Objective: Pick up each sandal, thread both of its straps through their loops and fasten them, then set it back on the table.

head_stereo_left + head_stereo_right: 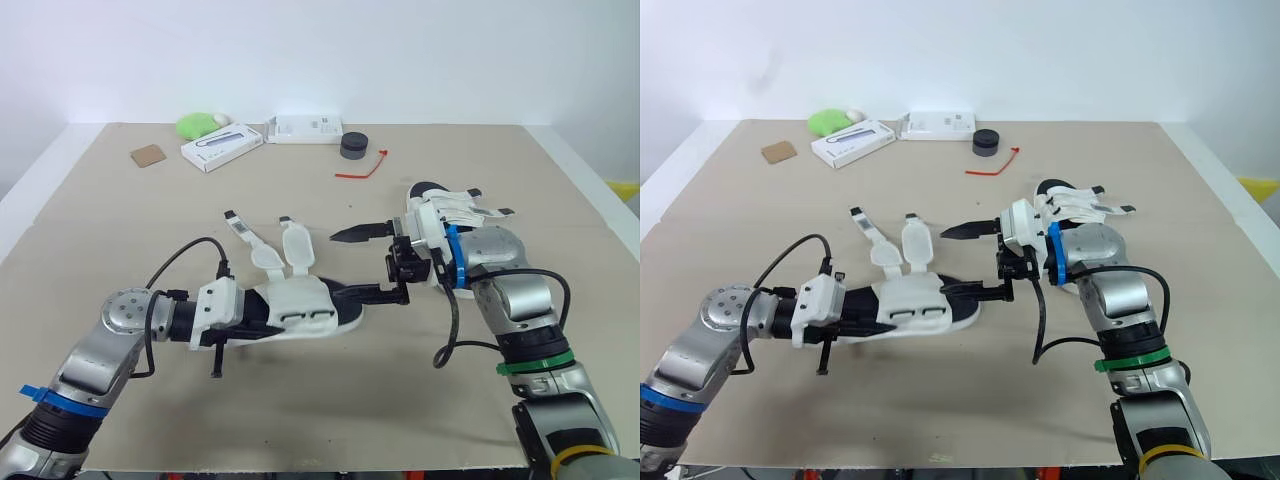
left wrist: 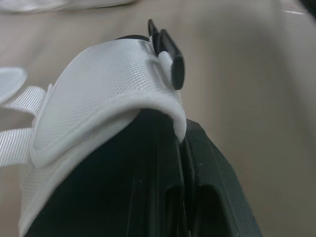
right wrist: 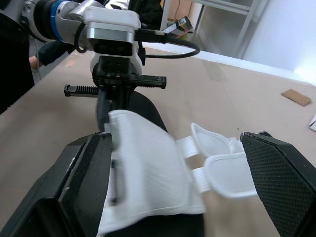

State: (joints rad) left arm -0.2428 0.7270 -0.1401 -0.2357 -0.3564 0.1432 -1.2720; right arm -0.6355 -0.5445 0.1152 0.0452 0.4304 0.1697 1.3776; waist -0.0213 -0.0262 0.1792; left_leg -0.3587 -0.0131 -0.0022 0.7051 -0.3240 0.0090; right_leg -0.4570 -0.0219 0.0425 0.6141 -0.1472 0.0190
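Sandal (image 1: 300, 302), white upper on a black sole, sits at the near middle of the table (image 1: 120, 230). Both its straps (image 1: 296, 246) lie unfastened, splayed toward the far side. I see my left gripper (image 1: 243, 322) clamped on its heel end. My right gripper (image 1: 365, 265) is spread wide at the toe, gripping nothing. A second sandal (image 1: 452, 206) lies to the far right.

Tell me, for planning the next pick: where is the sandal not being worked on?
In the head views the second sandal lies on the table on the robot's right, beyond the right gripper and nearer than the red tie.
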